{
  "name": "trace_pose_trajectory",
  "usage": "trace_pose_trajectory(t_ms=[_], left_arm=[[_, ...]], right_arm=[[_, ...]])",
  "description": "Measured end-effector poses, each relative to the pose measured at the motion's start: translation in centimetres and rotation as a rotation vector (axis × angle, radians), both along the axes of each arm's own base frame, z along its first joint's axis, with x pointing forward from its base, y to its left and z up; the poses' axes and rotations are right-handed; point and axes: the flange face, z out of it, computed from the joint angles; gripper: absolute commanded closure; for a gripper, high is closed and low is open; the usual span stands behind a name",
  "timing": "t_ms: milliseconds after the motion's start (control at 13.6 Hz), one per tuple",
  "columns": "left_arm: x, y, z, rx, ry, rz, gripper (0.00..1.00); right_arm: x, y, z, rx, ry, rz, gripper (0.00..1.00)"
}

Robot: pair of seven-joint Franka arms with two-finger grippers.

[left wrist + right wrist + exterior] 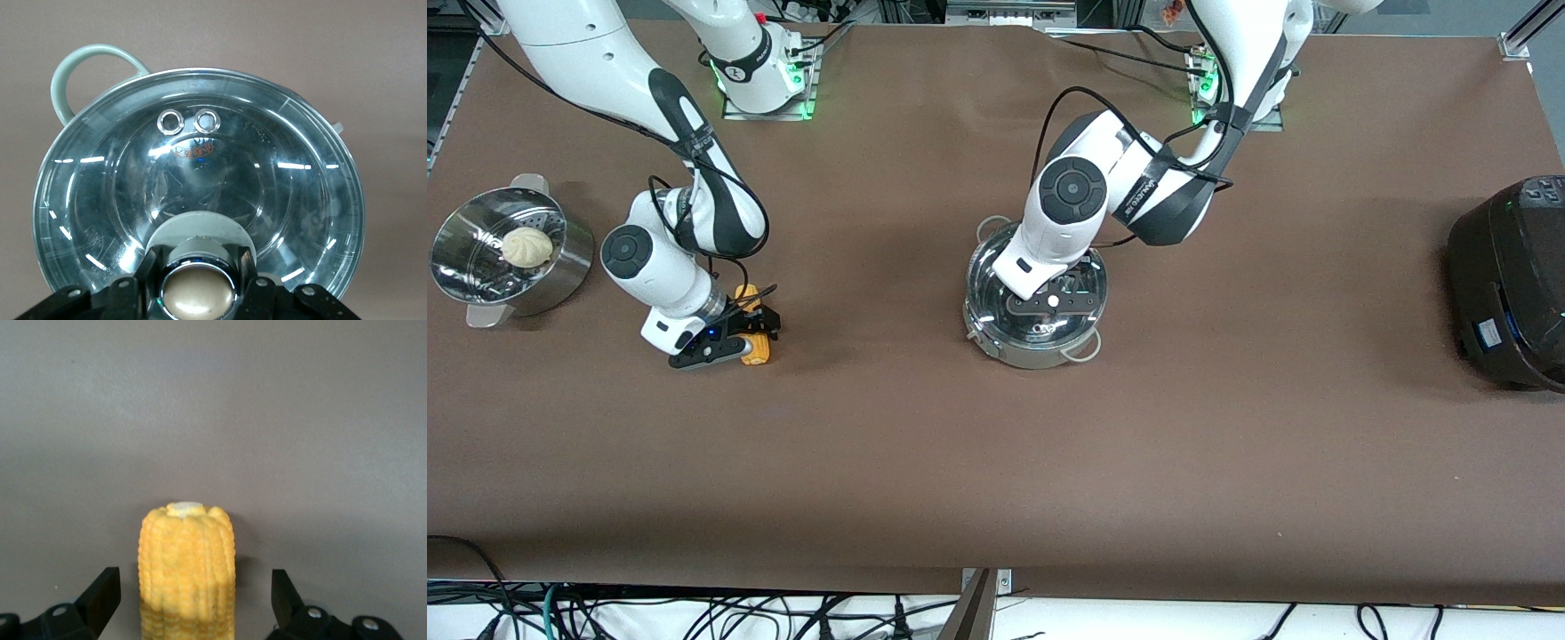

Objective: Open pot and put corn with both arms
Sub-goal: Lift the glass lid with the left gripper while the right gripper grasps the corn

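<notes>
On the brown table (996, 462), left hand (198, 280) clamps the pot's lid knob (198, 293) (right hand (193, 593) gapes astride the corn (187, 573)).

Little that I can read. Under the glass lid (200, 180) of the pot (1035, 351) I am over sits a small orange-red mark, its letters too blurred for me to make out. White lettering runs along the black strap on my left arm (1138, 191), also too small. Nothing else carries legible text.
</notes>
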Motion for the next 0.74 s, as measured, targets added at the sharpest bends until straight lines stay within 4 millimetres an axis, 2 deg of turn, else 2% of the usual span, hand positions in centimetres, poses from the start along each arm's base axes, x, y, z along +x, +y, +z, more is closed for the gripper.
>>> trace_pose_trajectory(t_ms=[147, 221, 294, 368, 515, 662, 736], left_arm=[[0.0, 0.0, 0.2, -0.002, -0.002, 0.000, 0.92], [0.0, 0.1, 0.6, -0.004, -0.006, 0.001, 0.92], [0.1, 0.3, 1.5, -0.008, -0.013, 0.004, 0.92], [0.0, 0.6, 2.6, -0.006, -0.012, 0.006, 0.92], [-0.2, 1.9, 5.4, 0.007, 0.002, 0.012, 0.92], [-0.1, 3.9, 8.7, 0.028, 0.029, 0.027, 0.95], [0.3, 5.3, 10.3, 0.042, 0.052, 0.040, 0.95]], right_arm=[[-0.2, -0.1, -0.2, -0.001, 0.006, 0.000, 0.01], [-0.3, -0.1, -0.3, -0.001, 0.007, 0.000, 0.17], [-0.3, -0.1, -0.3, -0.001, 0.007, 0.000, 0.43], [-0.3, -0.1, -0.3, -0.001, 0.007, 0.001, 0.57], [-0.3, -0.1, -0.2, -0.001, 0.013, 0.001, 0.58], [-0.2, -0.1, 0.5, 0.000, 0.042, 0.003, 0.73], [-0.1, 0.0, 1.1, 0.001, 0.049, 0.004, 0.75]])
